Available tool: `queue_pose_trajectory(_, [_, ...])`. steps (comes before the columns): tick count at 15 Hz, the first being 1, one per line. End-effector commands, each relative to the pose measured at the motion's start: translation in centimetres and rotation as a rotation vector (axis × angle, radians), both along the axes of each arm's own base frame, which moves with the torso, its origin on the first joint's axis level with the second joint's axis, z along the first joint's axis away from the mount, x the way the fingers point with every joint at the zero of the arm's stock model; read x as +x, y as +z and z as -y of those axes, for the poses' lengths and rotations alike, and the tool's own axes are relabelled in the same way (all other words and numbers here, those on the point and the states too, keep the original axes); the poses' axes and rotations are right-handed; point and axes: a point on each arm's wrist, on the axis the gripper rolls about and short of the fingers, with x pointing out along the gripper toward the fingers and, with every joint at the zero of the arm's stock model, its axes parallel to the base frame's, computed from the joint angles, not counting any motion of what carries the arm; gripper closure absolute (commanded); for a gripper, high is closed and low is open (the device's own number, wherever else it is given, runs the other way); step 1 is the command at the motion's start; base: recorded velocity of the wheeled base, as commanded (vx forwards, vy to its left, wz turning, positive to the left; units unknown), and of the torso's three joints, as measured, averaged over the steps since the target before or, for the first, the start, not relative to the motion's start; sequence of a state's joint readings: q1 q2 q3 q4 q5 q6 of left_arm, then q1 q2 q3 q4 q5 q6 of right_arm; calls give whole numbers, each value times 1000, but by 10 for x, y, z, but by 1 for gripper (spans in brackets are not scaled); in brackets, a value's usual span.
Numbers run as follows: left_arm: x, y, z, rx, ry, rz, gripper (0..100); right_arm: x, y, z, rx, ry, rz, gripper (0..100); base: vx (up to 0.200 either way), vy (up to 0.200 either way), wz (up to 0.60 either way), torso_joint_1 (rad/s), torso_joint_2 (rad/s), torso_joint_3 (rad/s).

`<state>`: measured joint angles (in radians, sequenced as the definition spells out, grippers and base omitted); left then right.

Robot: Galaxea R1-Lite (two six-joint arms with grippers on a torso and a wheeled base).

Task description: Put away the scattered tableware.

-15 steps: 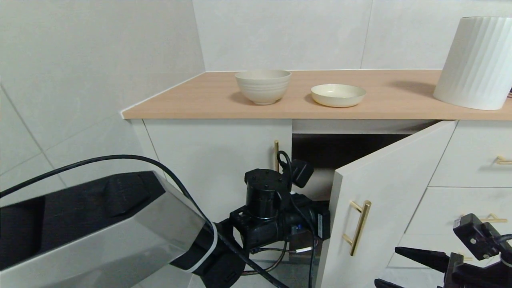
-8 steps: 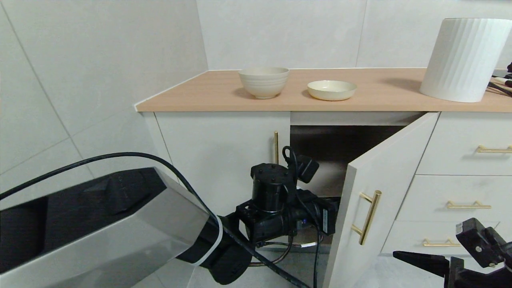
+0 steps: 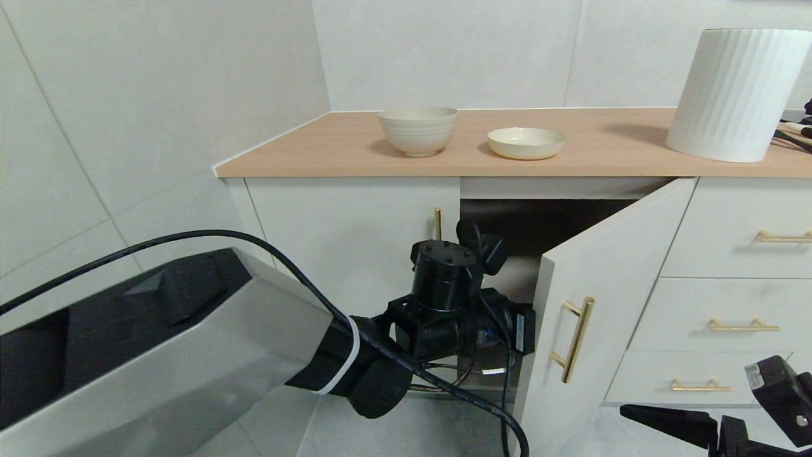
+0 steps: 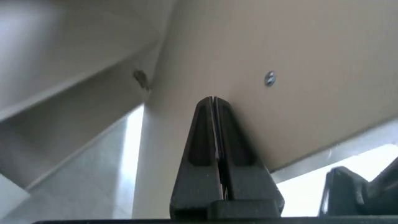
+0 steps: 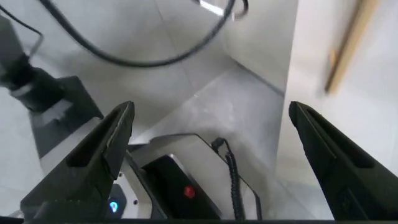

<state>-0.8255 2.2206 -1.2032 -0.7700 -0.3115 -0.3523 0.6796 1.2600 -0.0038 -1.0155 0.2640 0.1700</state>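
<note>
Head view: bowl (image 3: 419,130) and shallow dish (image 3: 526,142) sit apart, side by side, on wooden countertop (image 3: 317,152), above half-open cabinet door (image 3: 609,304). Left gripper (image 4: 212,102), fingers pressed together, at cabinet opening behind door. Right gripper (image 5: 210,109), fingers spread wide, low, right of door.

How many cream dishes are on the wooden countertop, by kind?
Deep cream ribbed bowl: 1
Shallow cream plate: 1
Total: 2
</note>
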Motion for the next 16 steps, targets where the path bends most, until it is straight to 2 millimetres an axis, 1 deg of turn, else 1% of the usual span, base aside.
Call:
queue_pose_trajectory(1, [-17,24,10,-28,-48,37,100,-12,12,1,61,54,61,0,0,0,0,0,0,0])
queue_pose_trajectory(2, [-37,34,24,-22,-109,54,100,-27,25,-1,147,148,94,0,0,0,0,0,0,0])
queue_pose_trajectory(3, [-44,36,28,-18,-129,60,100,-30,29,-1,171,170,98,0,0,0,0,0,0,0])
queue_pose_trajectory(4, [-69,45,42,-3,-203,87,100,-35,35,1,200,187,104,0,0,0,0,0,0,0])
queue_pose_trajectory(5, [-92,52,47,6,-261,130,100,-36,35,3,201,188,105,0,0,0,0,0,0,0])
queue_pose_trajectory(6, [-116,52,39,34,-313,148,100,-38,37,5,213,192,117,0,0,0,0,0,0,0])
queue_pose_trajectory(7, [-122,53,30,45,-320,137,100,-39,39,6,223,194,126,0,0,0,0,0,0,0])
queue_pose_trajectory(8, [-123,53,27,51,-314,134,100,-39,39,6,223,194,126,0,0,0,0,0,0,0])
queue_pose_trajectory(9, [-102,50,6,72,-233,121,100,-39,41,6,229,192,133,0,0,0,0,0,0,0])
queue_pose_trajectory(10, [-92,51,-8,77,-188,117,100,-38,41,6,226,188,130,0,0,0,0,0,0,0])
queue_pose_trajectory(12, [-73,53,-43,84,-50,98,100,-34,42,2,211,173,115,0,0,0,0,0,0,0])
queue_pose_trajectory(14, [-60,52,-72,87,123,127,100,-20,48,-3,177,113,85,0,0,0,0,0,0,0])
queue_pose_trajectory(15, [-58,53,-84,64,203,162,100,-10,54,-8,162,85,71,0,0,0,0,0,0,0])
queue_pose_trajectory(16, [-59,55,-91,44,240,187,100,-3,59,-11,154,71,64,0,0,0,0,0,0,0])
